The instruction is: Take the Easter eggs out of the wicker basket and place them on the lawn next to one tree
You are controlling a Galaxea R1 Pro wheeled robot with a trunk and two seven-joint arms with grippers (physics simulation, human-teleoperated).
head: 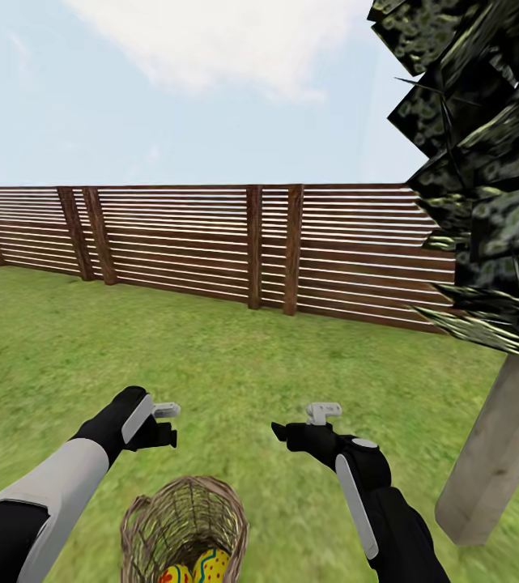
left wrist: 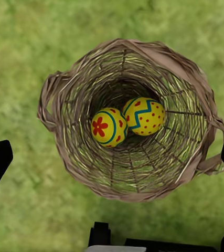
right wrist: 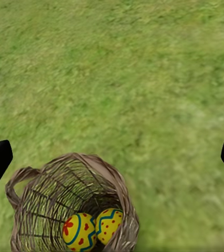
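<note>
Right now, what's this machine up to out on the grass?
A two-armed robot stands over a wicker basket on the lawn. Two painted eggs, a flower egg and a zigzag egg, lie inside. Its left gripper hangs open above them; the right gripper is open and empty. A tree stands close by.

Deep round basket of brown woven twigs on the mottled green lawn, two glossy yellow patterned eggs touching inside it, thick pale tree trunk to its right, brown slatted fence behind.
</note>
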